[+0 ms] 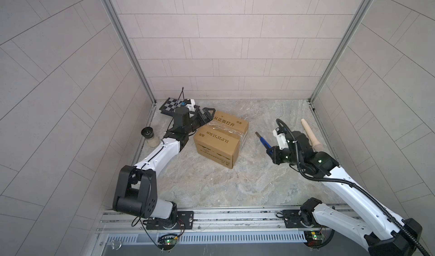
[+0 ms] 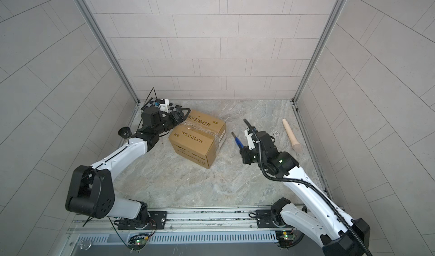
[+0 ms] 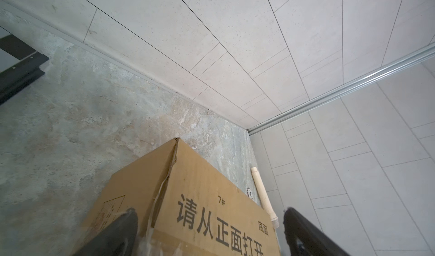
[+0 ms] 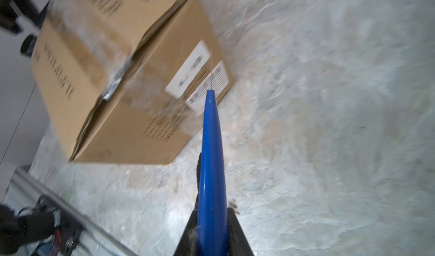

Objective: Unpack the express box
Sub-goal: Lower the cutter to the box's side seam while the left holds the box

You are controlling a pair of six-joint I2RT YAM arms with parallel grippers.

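Clutter keeps to the edges in both top views: a checkered board (image 1: 168, 105) lies in the far left corner, partly hidden by my left wrist, a black-lidded jar (image 1: 150, 139) stands by the left wall, and a pale wooden pestle (image 1: 310, 134) lies near the right wall, with a small metal ring (image 2: 275, 133) just beside it in a top view. The express box (image 1: 220, 138) sits closed on the stone-patterned surface (image 1: 235, 184), left of centre, with clear tape across its top seam. My left end effector (image 1: 207, 114) is at the box's far left top corner, jaws spread wide and empty. My right end effector (image 1: 270, 151) is to the right of the box, clamped on a blue-handled knife (image 1: 263, 141) whose grey blade points toward the back wall; only bare surface separates blade and box. In the left wrist view the box's (image 3: 200, 207) printed top and one upright edge lie between my two dark fingers (image 3: 117, 231), which flank that corner; whether they touch the cardboard I cannot tell. The pestle (image 3: 260, 191) shows beyond the box, along the wall. In the right wrist view, which is blurred, the knife's blue handle (image 4: 211, 172) runs out from my closed jaws toward the box's (image 4: 117, 137) side face bearing white labels (image 4: 188, 70), and the tape wraps down over that edge.
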